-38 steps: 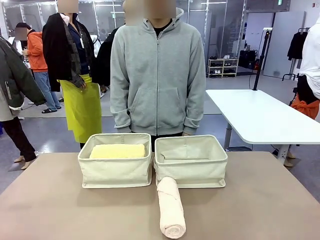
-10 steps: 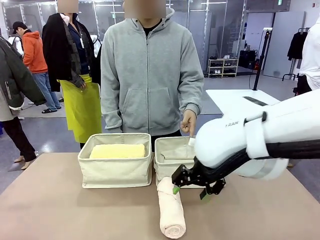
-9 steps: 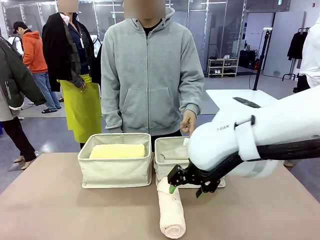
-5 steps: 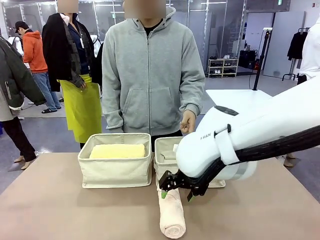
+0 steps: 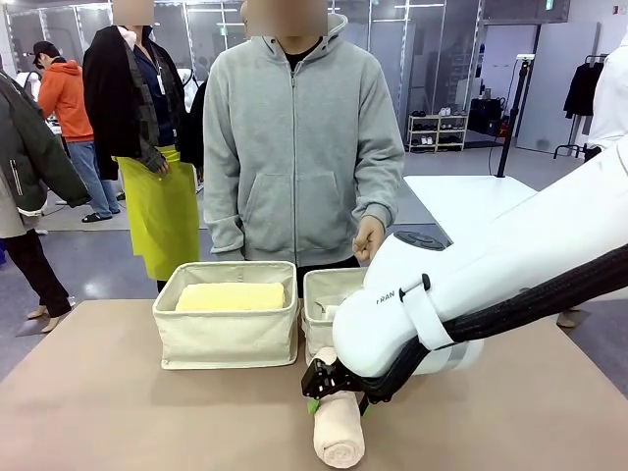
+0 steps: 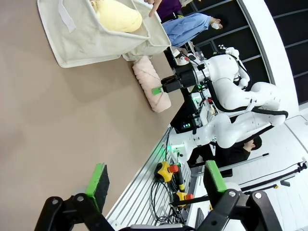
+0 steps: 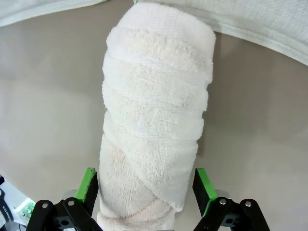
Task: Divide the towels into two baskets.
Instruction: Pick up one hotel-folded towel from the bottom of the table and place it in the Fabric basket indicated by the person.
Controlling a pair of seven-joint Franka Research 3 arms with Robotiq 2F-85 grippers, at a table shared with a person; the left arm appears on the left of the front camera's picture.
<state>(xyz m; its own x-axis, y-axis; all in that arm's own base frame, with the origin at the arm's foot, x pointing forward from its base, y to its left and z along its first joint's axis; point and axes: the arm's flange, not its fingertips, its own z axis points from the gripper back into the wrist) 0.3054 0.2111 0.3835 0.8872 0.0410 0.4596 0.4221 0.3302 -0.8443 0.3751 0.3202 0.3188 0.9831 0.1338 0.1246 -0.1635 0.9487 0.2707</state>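
Robotics lab, glass partitions [image 5: 211,39], white tables [image 5: 510,231], onlookers [image 5: 147,137]

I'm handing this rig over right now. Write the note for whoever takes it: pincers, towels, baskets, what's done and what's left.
Right pincer: open, fingers on either side of the pale pink towel, not closed on it.
Left pincer: open, holding nothing, above bare table.
Pale pink towel lies on the table in front of the right basket, one end against its front wall.
Yellow towel is in the left basket.
The person's hand is above the right basket's far rim.
Done: yellow towel is in a basket.
Left: close on the pink towel and, likely, put it in the right basket, whose contents are hidden behind the arm.
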